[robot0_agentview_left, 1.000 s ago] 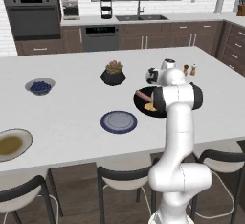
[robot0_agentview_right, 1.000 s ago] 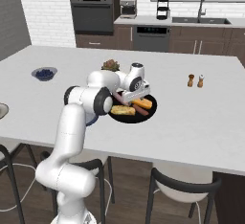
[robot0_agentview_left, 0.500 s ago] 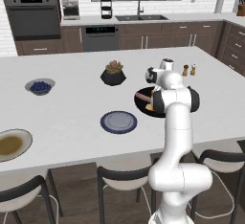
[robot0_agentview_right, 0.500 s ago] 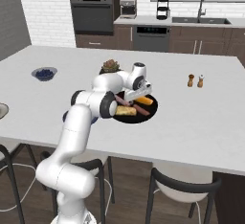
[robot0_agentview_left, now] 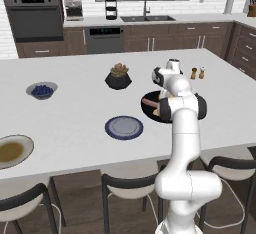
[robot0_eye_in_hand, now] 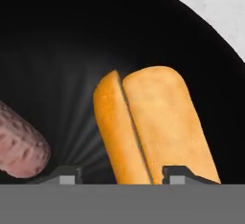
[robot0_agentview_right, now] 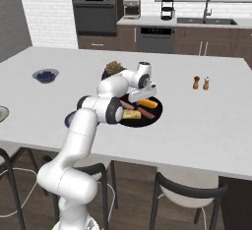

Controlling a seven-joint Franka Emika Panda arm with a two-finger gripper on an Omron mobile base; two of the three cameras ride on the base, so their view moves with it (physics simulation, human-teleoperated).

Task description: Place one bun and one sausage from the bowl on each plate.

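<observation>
My two-finger gripper (robot0_eye_in_hand: 118, 174) is lowered into the wide, shallow, round black bowl (robot0_agentview_right: 155, 117) on the white island counter (robot0_agentview_right: 206, 121). In the hand view my two dark fingertips (robot0_eye_in_hand: 69, 175) stand at the near end of an orange-brown split bun (robot0_eye_in_hand: 153, 127). One tip sits to its left with a gap; the other overlaps its right half. The jaws are part-way apart; I cannot tell whether they are pressing the bun. A reddish-brown sausage (robot0_eye_in_hand: 19, 144) lies in the bowl to the left of the bun, apart from it. In the right base view a second, paler bun (robot0_agentview_right: 132, 114) lies in the bowl. A blue-grey round plate (robot0_agentview_left: 124, 127) lies on the counter near the bowl. A tan plate (robot0_agentview_left: 14, 150) lies well apart at the counter's left edge.
</observation>
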